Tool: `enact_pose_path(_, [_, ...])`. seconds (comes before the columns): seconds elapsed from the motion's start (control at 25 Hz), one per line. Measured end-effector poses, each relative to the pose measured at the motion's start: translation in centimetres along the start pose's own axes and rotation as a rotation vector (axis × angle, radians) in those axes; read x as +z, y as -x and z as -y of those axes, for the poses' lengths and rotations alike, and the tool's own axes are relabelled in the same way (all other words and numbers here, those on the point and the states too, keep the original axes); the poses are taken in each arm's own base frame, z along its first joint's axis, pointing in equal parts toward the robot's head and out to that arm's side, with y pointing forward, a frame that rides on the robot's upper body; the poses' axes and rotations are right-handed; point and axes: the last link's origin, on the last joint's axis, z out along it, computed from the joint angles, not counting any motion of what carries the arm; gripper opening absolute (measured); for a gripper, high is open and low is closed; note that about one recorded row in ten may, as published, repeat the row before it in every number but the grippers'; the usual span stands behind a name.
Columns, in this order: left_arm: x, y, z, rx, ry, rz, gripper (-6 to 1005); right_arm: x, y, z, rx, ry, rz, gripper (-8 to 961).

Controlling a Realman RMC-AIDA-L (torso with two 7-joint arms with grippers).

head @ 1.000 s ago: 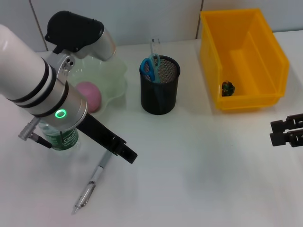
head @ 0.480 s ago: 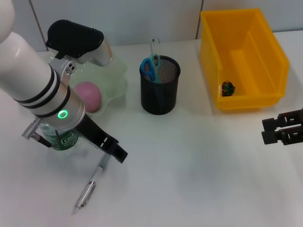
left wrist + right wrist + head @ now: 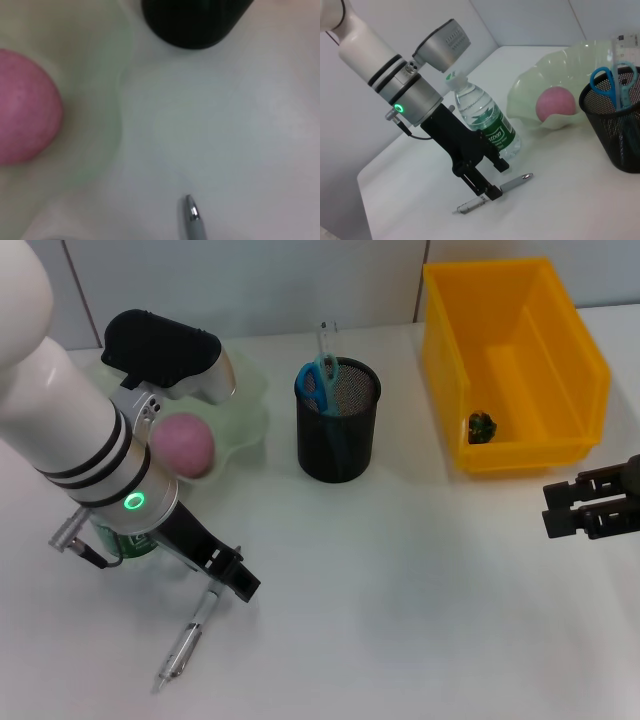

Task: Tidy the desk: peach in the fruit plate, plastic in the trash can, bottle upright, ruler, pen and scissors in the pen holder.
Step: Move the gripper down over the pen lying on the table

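The pen [image 3: 185, 643] lies on the white desk at the front left; its silver end [image 3: 194, 218] shows in the left wrist view. My left gripper [image 3: 232, 580] hangs open just over the pen's upper end, and the right wrist view shows the left gripper [image 3: 489, 181] down at the pen [image 3: 512, 182]. The bottle [image 3: 481, 120] stands upright behind that arm. The pink peach [image 3: 184, 445] rests in the pale green fruit plate [image 3: 250, 405]. Blue scissors [image 3: 318, 382] and a clear ruler [image 3: 325, 340] stick out of the black mesh pen holder [image 3: 338, 430]. My right gripper [image 3: 570, 507] is open at the right edge.
A yellow bin [image 3: 520, 300] stands at the back right, with a small dark crumpled piece [image 3: 482, 426] lying inside. White desk surface stretches between the pen holder and the front edge.
My left gripper has moved left over the pen and lowered toward its upper end. The right gripper has shifted a little to the left and up.
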Motion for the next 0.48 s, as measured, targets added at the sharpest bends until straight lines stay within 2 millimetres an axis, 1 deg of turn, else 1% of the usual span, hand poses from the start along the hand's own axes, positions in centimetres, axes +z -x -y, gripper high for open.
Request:
enact_pose_path(0.12, [0.24,0.31,0.37,-0.008,-0.015,0.012,783,0.06,0.16,-0.02,-0.002,0.002,0.003,634])
enact_pose_path(0.48, [0.65,0.86,0.5,-0.016,-0.014,0.03,783,0.25,0.42,-0.06,-0.005,0.008,0.007,634])
